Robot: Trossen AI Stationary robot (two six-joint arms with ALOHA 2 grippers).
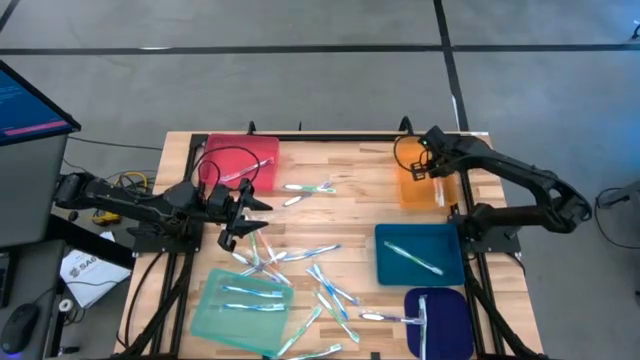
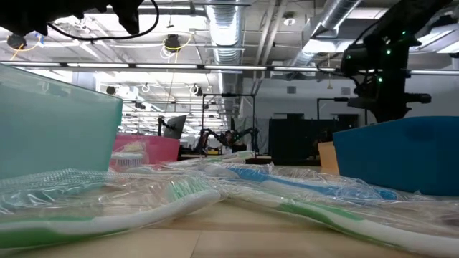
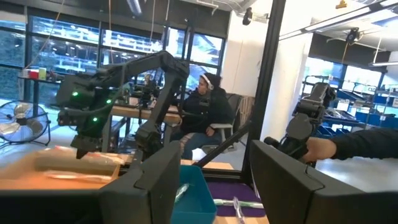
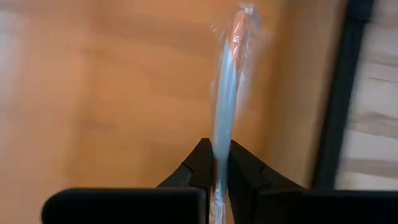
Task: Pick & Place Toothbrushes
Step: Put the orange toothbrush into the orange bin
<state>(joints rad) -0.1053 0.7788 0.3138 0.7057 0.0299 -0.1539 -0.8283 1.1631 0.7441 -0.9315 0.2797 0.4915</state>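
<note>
At upper right of the high view, over the orange tray [image 1: 418, 186]: right pincer [image 1: 437, 172], fingers pressed together on one wrapped toothbrush [image 4: 225, 99]. In the right wrist view, held toothbrush runs straight out from between the two fingertips, away from the pincer, above the orange tray floor; whether its far end touches the tray cannot be told.

At centre left of the high view, above the tabletop [image 1: 350, 215]: left pincer [image 1: 238, 232], just below the red tray [image 1: 240, 160] and just above the loose toothbrushes [image 1: 300, 275]. Fingers [image 3: 152, 183] spread apart in the left wrist view, nothing between them.

Across the lower middle of the tabletop: loose toothbrushes scattered, several crossing one another. More near the red tray's right side [image 1: 310, 188].

In the trays: two toothbrushes inside the pale green tray [image 1: 240, 305] at lower left, one lying diagonally in the teal tray [image 1: 445, 245] at centre right, one across the left edge of the purple tray [image 1: 445, 320] at lower right, one in the red tray.

In the low view: wrapped toothbrushes fill the foreground, teal tray wall at right, pale green wall at left.
</note>
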